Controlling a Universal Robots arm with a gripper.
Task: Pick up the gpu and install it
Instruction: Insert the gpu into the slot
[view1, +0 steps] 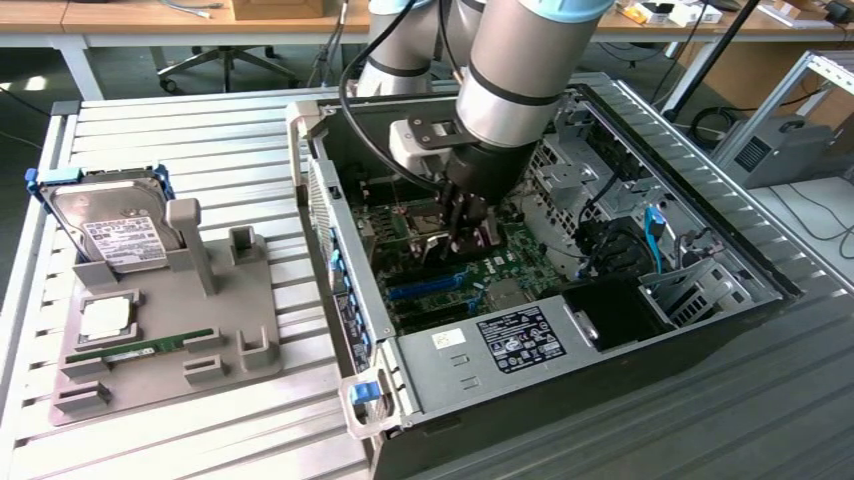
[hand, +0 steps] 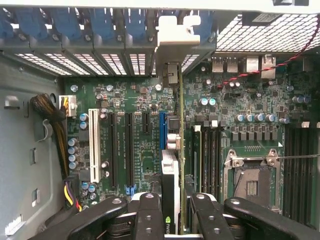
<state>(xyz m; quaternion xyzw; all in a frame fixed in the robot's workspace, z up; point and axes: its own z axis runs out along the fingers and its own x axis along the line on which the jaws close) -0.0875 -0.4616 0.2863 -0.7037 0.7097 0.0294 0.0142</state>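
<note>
Gripper (view1: 467, 228) (hand: 172, 212) reaches down into the open computer case (view1: 427, 375), its black fingers (hand: 147, 215) clamped on the gpu (hand: 170, 172). The card stands on edge over the green motherboard (hand: 140, 135), just beside a blue slot (hand: 162, 130), and its silvery bracket (hand: 172, 35) is clear of the case's rear openings. It is not fully seated. In the exterior view, at nine o'clock from the case, a grey holder (view1: 200, 340) on the table (view1: 174, 130) carries a hard drive (view1: 114, 225) and a RAM stick (view1: 140, 347).
</note>
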